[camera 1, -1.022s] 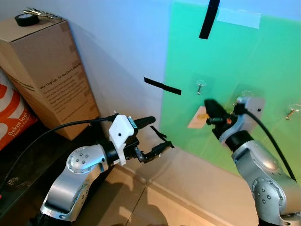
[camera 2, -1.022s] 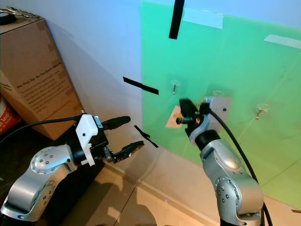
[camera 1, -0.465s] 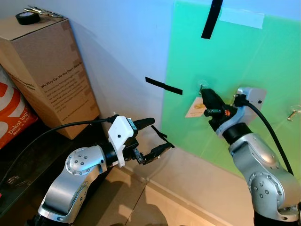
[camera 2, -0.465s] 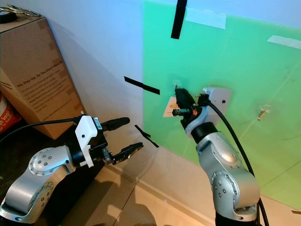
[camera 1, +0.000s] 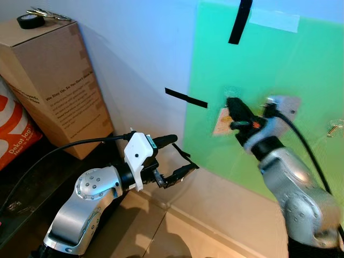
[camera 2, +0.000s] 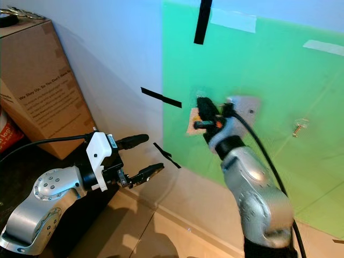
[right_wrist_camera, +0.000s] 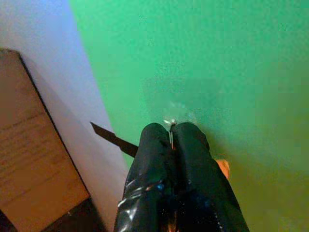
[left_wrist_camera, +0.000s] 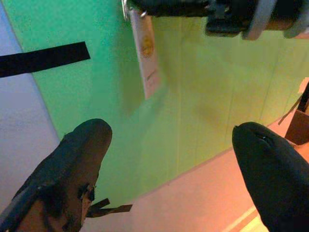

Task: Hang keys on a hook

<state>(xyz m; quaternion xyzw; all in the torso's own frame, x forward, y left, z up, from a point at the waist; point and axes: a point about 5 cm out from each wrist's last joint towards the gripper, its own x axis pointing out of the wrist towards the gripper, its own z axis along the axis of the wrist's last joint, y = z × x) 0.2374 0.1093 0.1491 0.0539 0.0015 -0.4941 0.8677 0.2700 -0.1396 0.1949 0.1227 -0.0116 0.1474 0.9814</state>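
Right hand at the hook, key ring pinched.

Eye views: your right hand (camera 1: pixel 232 106) is clamped on the keys (camera 1: pixel 222 120), tag hanging at 6 o'clock; left hand (camera 1: pixel 176 156) open, well apart. Right wrist: ring (right_wrist_camera: pixel 171 131) just short of the hook (right_wrist_camera: pixel 176 116), dead ahead. Left wrist: tag's (left_wrist_camera: pixel 147 57) long axis vertical.

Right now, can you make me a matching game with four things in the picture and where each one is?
Things:
1. roll of black tape
2. tag
3. left end effector
4. right end effector

Places:
A. low, in front of the wall, fingers apart
B. on top of the cardboard box
C. at the hook on the green board
D. hanging under the right end effector

Pairs: 1-B, 2-D, 3-A, 4-C
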